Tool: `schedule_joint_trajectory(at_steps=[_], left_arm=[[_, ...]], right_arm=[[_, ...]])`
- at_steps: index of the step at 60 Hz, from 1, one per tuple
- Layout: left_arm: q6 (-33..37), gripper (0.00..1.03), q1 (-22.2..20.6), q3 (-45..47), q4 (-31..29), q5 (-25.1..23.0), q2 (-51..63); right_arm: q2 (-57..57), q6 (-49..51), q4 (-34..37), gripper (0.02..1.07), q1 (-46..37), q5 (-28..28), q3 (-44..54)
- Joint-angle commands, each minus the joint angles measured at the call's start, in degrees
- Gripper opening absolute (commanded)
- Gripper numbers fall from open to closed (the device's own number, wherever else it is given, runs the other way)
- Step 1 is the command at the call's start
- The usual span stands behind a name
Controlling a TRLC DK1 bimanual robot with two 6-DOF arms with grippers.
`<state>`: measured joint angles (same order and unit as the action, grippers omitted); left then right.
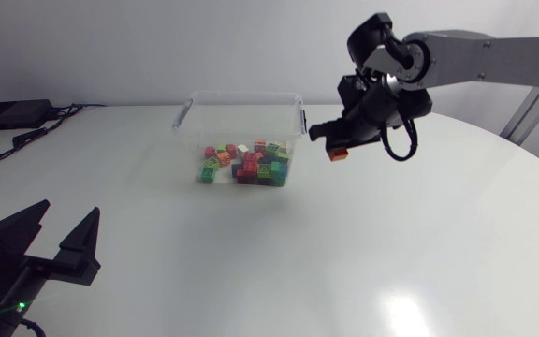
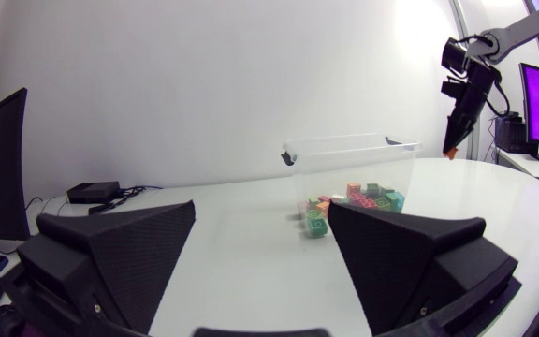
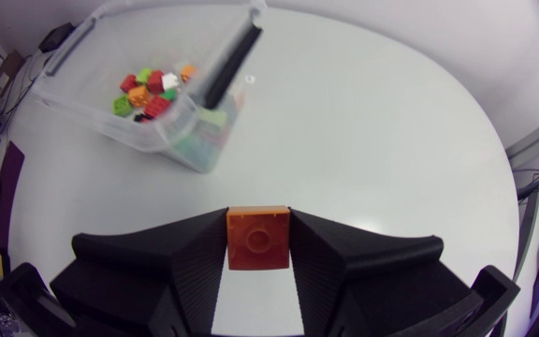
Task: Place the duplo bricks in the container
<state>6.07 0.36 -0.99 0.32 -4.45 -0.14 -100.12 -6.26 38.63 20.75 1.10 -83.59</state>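
My right gripper (image 1: 338, 150) hangs in the air just right of the clear plastic container (image 1: 195, 108), shut on an orange duplo brick (image 1: 338, 154). In the right wrist view the orange brick (image 3: 257, 238) is clamped between both fingers of that gripper (image 3: 257, 245), with the container (image 3: 92, 117) ahead of it and lower down. Several coloured bricks (image 1: 246, 163) lie piled in the container. My left gripper (image 1: 56, 234) hangs in the air at the near left of the table, open and empty; in its own view the left gripper (image 2: 262, 245) looks across at the container (image 2: 349, 152).
A black box (image 1: 12, 113) with cables sits at the far left edge of the white table (image 1: 419, 253).
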Motion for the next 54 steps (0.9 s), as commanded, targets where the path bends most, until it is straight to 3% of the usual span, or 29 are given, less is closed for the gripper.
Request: schedule_joint_trajectory(at_steps=[1,38,54], left_arm=[[0.53,0.99,0.52,1.08,0.74,-0.47,-0.47],[0.53,0.99,0.52,1.08,0.74,-0.47,-0.47],[0.53,0.99,0.52,1.08,0.74,-0.47,-0.47]], right_arm=[[0.8,-2.0,0.39,0.38,2.8,-0.31,-3.95],[-11.86,2.04,-15.96,0.38,9.57,0.04,-19.68],[-21.96,3.1,-17.19,0.39,9.83,0.13,-29.87]])
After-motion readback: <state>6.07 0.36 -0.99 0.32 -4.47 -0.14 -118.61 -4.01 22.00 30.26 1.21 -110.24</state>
